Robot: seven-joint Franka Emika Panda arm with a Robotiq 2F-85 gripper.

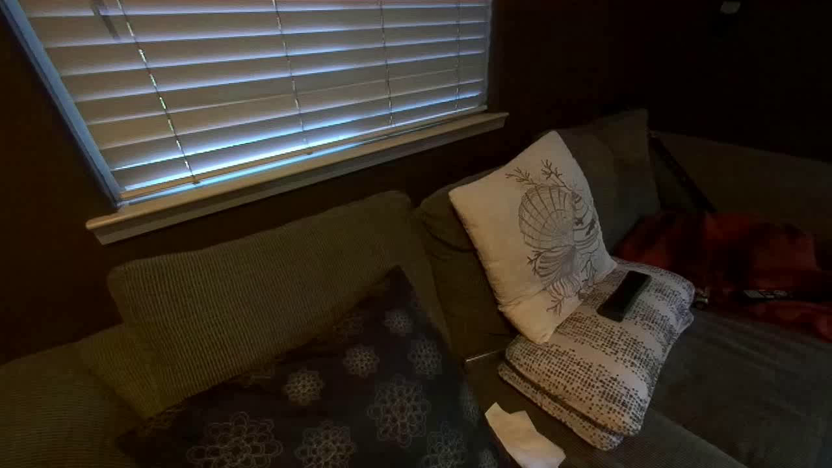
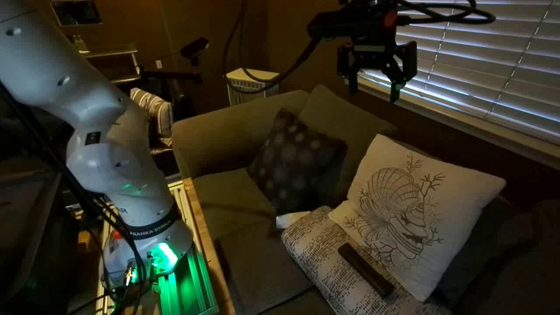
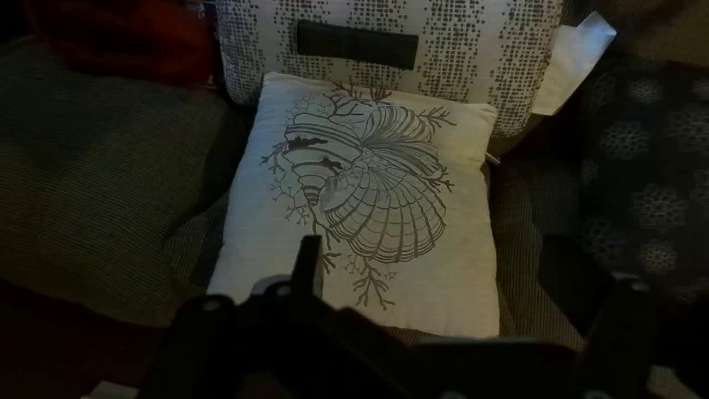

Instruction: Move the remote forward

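The remote, a slim black bar, lies flat on the black-and-white patterned cushion in both exterior views (image 1: 624, 296) (image 2: 365, 269). It also shows near the top of the wrist view (image 3: 357, 44). The patterned cushion (image 1: 585, 364) lies on the couch seat. My gripper (image 2: 373, 92) hangs high above the couch, near the window blinds, well apart from the remote. In the wrist view its fingers (image 3: 435, 244) are spread wide with nothing between them. The white shell cushion lies below them in that view. The gripper is out of view in an exterior view that shows the window.
The white shell cushion (image 2: 398, 214) leans on the backrest beside the remote. A dark flowered cushion (image 2: 297, 162) and white folded paper (image 1: 523, 435) are nearby. A red cloth (image 1: 721, 253) lies past the patterned cushion. Window blinds (image 2: 485, 57) and sill stand behind the gripper.
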